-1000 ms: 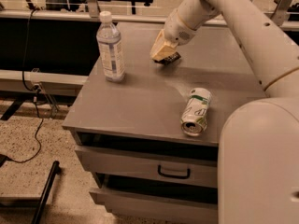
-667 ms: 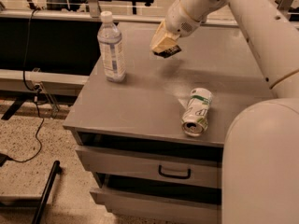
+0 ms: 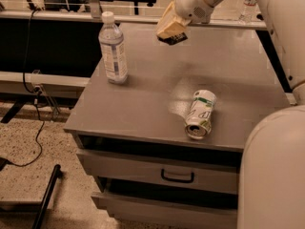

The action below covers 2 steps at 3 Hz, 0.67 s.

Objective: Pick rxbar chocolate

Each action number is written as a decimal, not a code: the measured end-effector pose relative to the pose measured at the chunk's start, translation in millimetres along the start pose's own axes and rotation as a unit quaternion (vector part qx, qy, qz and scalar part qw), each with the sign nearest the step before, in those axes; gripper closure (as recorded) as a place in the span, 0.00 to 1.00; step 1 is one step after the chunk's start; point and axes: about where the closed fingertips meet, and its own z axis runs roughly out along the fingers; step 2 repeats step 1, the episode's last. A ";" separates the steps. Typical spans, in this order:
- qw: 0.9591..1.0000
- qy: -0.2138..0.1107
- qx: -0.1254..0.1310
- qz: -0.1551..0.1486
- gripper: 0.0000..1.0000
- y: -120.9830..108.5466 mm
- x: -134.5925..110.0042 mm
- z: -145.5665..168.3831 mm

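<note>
My gripper (image 3: 170, 31) hangs above the far middle of the grey cabinet top (image 3: 143, 109), well clear of the surface. Its pale fingers (image 3: 167, 26) are shut on the rxbar chocolate (image 3: 175, 38), a small flat black bar whose dark edge shows just under the fingertips. Most of the bar is hidden by the fingers. The white arm runs up and to the right from the gripper.
A clear water bottle (image 3: 113, 49) stands upright at the cabinet's far left. A green-and-white soda can (image 3: 200, 114) lies on its side near the front right. The cabinet has a drawer with a black handle (image 3: 177, 177). The robot's white body (image 3: 271, 175) fills the lower right.
The gripper has risen from the cabinet top with the black bar in it and moved slightly toward the far edge. The bottle and can have not moved.
</note>
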 end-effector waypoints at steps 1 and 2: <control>1.000 -0.003 0.002 -0.001 1.00 -0.5 -1.7 -2.4; 1.000 -0.003 0.002 -0.001 1.00 -0.5 -1.7 -2.4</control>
